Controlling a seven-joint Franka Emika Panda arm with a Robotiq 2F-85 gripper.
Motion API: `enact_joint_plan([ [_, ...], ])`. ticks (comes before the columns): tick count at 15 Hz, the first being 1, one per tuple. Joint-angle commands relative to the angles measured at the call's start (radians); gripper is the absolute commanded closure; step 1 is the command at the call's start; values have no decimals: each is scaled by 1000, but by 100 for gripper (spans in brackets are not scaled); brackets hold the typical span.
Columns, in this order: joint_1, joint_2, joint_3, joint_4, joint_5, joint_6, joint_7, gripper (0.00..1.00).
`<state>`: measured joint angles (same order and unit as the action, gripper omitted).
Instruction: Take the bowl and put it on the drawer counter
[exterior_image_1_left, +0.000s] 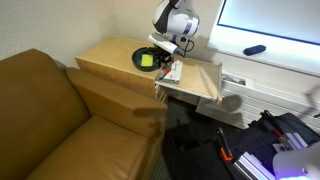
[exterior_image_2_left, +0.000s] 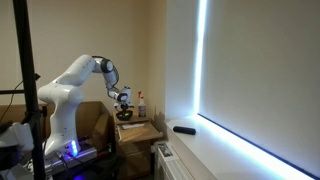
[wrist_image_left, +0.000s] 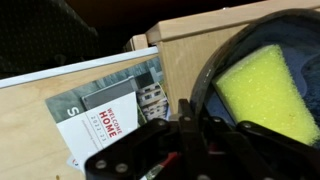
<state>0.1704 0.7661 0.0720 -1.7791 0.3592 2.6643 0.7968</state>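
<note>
The bowl sits at the counter's edge beside the lower shelf, towards the far corner. It is dark outside and dark blue inside, with a yellow-green sponge in it. I cannot tell whether it rests flat on the wood or is raised a little.

The gripper hangs over that same edge, at the bowl's rim on the shelf side. In the wrist view the gripper comes in from the bottom, and its dark fingers stand close against the curved rim of the bowl, which fills the right of the picture. The jaws look narrow, set on the rim, but the fingertips merge with the black of the bowl. They grip it and are nearly closed.

Left of the fingers, below the counter's side wall, a booklet lies on the shelf with its corner just beside the counter's edge.

In an exterior view the white arm reaches over the counter, and a spray bottle with a red nozzle stands near the far edge, just beyond the gripper. A brown sofa stands against the counter's near edge.
</note>
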Motion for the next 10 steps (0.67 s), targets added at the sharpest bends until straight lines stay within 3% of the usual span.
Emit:
enact_joint_plan([
  [1,25,7,-27,9,-5,19,18,98],
  [2,23,-1,-31,5,0,5,29,67],
  [4,7,-19,-18,-7,13,-1,21,59],
  [7,-24,-57,22,-35,46,5,-17,36],
  [10,-21,-159,58,-137,92,-44,4,15],
])
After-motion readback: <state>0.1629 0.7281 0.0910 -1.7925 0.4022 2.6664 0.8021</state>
